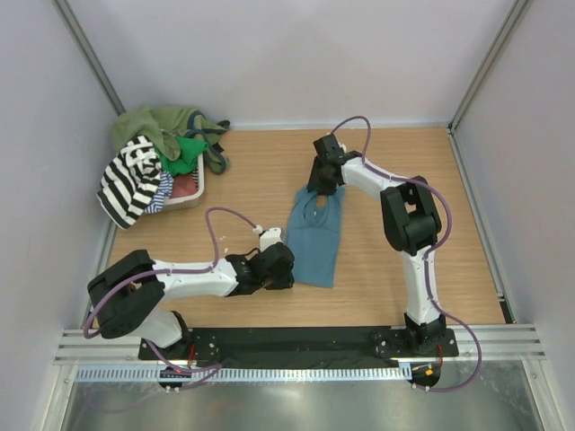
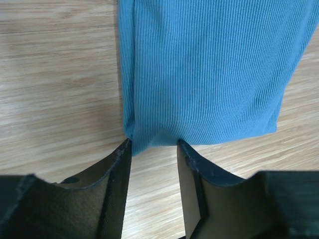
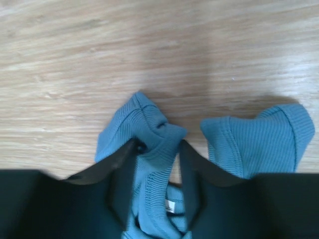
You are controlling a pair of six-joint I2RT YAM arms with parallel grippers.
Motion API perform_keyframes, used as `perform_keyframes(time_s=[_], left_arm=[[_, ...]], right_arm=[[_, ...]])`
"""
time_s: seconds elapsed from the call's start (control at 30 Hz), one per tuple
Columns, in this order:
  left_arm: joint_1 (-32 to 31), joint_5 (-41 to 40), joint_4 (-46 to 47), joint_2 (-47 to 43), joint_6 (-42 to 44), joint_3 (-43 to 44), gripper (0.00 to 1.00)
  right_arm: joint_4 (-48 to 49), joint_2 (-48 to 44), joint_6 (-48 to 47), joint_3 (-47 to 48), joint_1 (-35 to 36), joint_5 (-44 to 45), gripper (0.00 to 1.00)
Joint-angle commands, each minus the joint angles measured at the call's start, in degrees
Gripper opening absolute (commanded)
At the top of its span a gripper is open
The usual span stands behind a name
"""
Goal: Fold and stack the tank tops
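Observation:
The teal-blue tank top (image 1: 316, 238) lies flat on the wooden table, straps at the far end. My right gripper (image 1: 320, 190) is at the straps; in the right wrist view it (image 3: 158, 144) is closing on one bunched strap (image 3: 149, 124), and the other strap (image 3: 259, 137) lies free to the right. My left gripper (image 1: 287, 269) is at the near left hem corner; in the left wrist view it (image 2: 153, 144) is open, with the hem corner (image 2: 149, 139) just between its tips. The black-and-white striped tank top (image 1: 130, 180) hangs over the heap at far left.
A white basket (image 1: 195, 193) at the far left holds the heap: an olive top (image 1: 148, 124), a green one (image 1: 187, 151) and a thin navy-striped one (image 1: 162, 193). Grey walls enclose the table on three sides.

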Motion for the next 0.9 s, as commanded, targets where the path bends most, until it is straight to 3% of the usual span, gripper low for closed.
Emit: perform_keyframes(time_s=[0.0,0.03,0.2,0.27,0.57,0.6,0.7,0.77,0.87], left_arm=[[0.18,0.96,1.77,1.68,0.94,0.92,0.38],[0.18,1.05,2.03,1.77,0.94,0.83,0.35],[0.18,1.05,2.03,1.6,1.2,0.56,0.08],[0.18,1.23,1.77,1.42,1.2,0.48,0.02],[0.18,2.02,1.5,1.6,1.2,0.13,0.0],[0.18,2.02,1.42,1.51,1.11,0.12,0.0],[0.18,1.67,1.33,1.51,0.94,-0.31,0.0],[0.18,1.58,1.24,1.68,0.76,-0.32,0.0],[0.18,1.4,1.15,1.69,0.76,-0.05,0.0]], right_arm=[[1.67,0.84,1.38,3.88,0.08,-0.5,0.4],[1.75,1.11,1.38,4.49,0.08,-0.24,0.31],[1.84,2.25,-0.02,6.34,0.08,0.55,0.16],[3.07,2.61,-0.46,6.86,-0.01,0.38,0.1],[6.41,6.47,-3.89,12.93,-0.1,-1.73,0.07],[6.06,7.0,-3.8,13.89,-0.27,-1.73,0.07],[4.39,8.14,-4.07,17.23,-0.45,-4.26,0.35],[4.83,7.88,-3.98,17.5,-0.45,-5.07,0.48],[5.36,6.48,-4.5,17.41,-0.45,-6.13,0.53]])
